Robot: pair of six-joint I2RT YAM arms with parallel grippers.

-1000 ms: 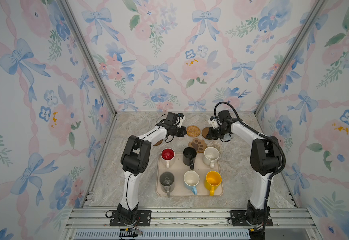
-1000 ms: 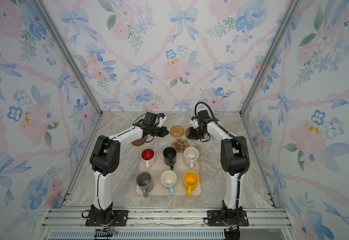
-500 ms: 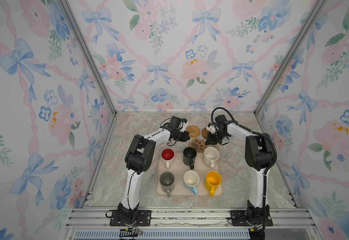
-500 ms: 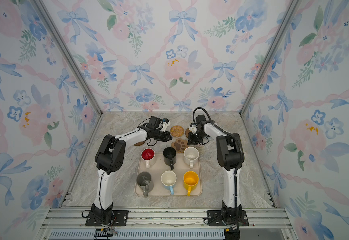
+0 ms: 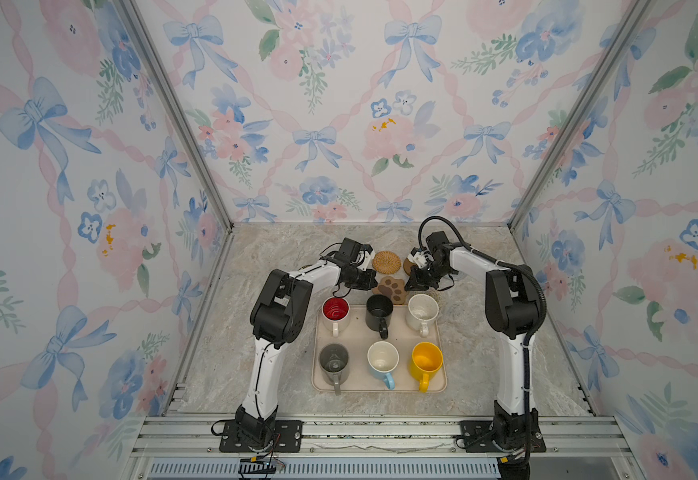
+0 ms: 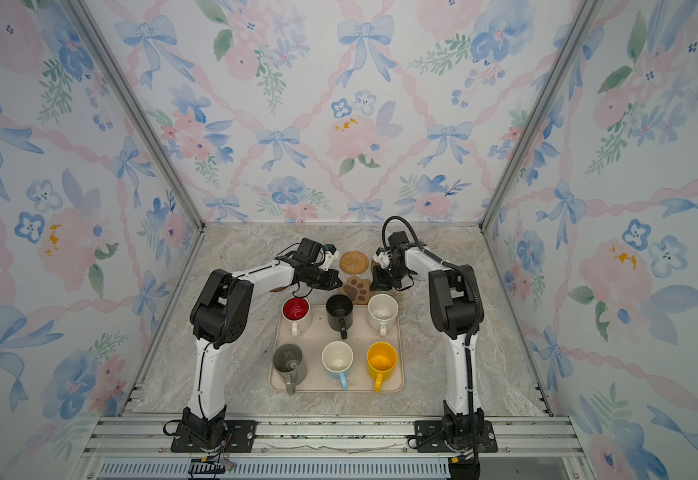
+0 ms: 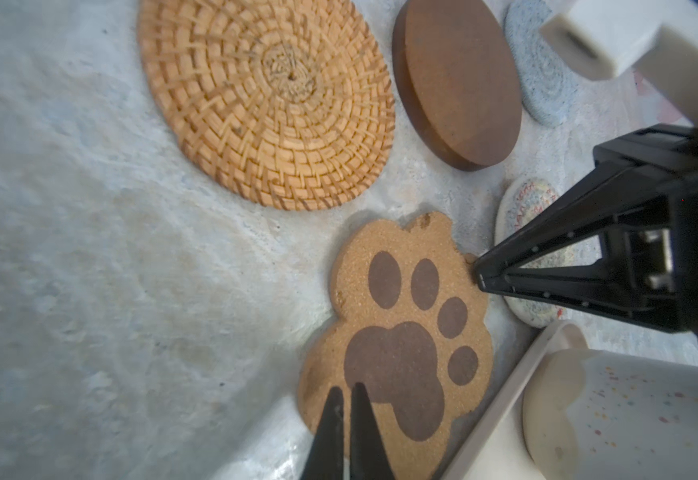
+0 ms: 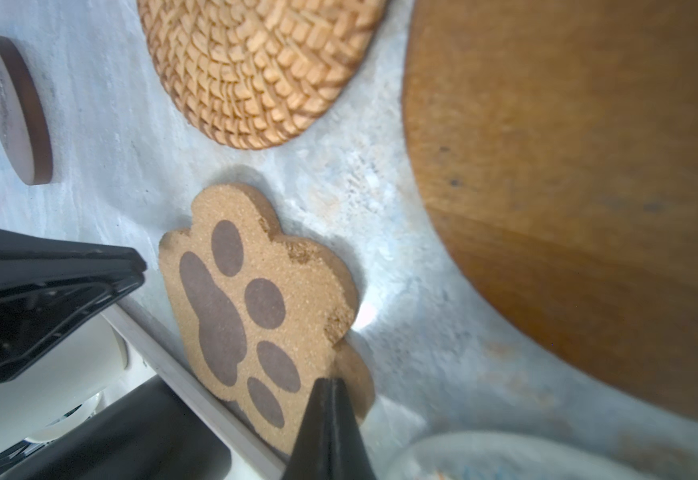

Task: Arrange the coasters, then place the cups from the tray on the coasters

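Both nearer the paw coaster (image 5: 393, 289) than a second ago: left gripper (image 5: 371, 280), right gripper (image 5: 410, 286), flanking it on the table (image 5: 276, 257) just beyond the tray (image 5: 399, 336); jaws closed, empty.
Tray: six mugs, unmoved: red-lined mug (image 5: 335, 309), black mug (image 5: 379, 309), speckled mug (image 5: 422, 307), grey mug (image 5: 334, 358), blue mug (image 5: 382, 356), yellow mug (image 5: 427, 357).
Behind paw coaster: rattan coaster (image 5: 386, 262).

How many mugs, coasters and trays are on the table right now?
Mugs: 6 (white with red inside, black, cream speckled, grey, light blue, yellow)
Coasters: 6 (rattan, paw, dark wooden discs ×2, cream woven, blue-grey woven)
Tray: 1
Total: 13
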